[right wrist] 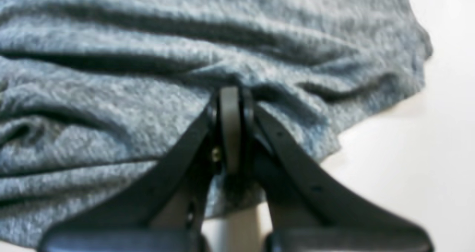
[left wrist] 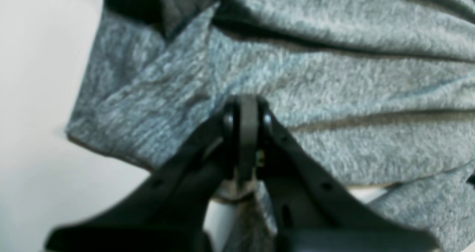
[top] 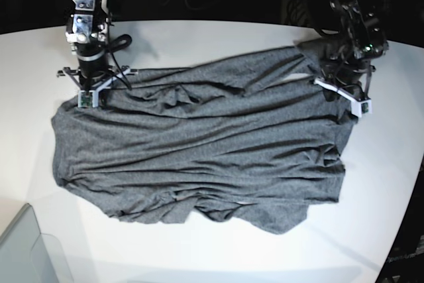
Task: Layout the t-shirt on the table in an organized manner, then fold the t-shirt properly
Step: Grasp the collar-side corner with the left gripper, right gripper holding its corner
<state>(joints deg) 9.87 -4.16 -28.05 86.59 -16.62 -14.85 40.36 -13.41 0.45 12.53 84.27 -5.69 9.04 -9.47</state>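
Cloth is covering most of the middle of the table (top: 218, 38): the t-shirt (top: 199, 157) is lying spread out but rumpled, with long wrinkles running left to right and its near edge bunching into loose folds. On the far left of the base view, the right gripper (right wrist: 231, 96) is pinching a fold at the shirt's far left corner, its jaws pressing together on the grey knit. On the far right, the left gripper (left wrist: 246, 107) is likewise clamping a fold near the shirt's far right edge, jaws narrow with fabric caught between them. Bare white tabletop is showing beside each pinched corner in the wrist views. A translucent grey bin (top: 26, 250) is sitting at the near left corner, apart from the shirt.
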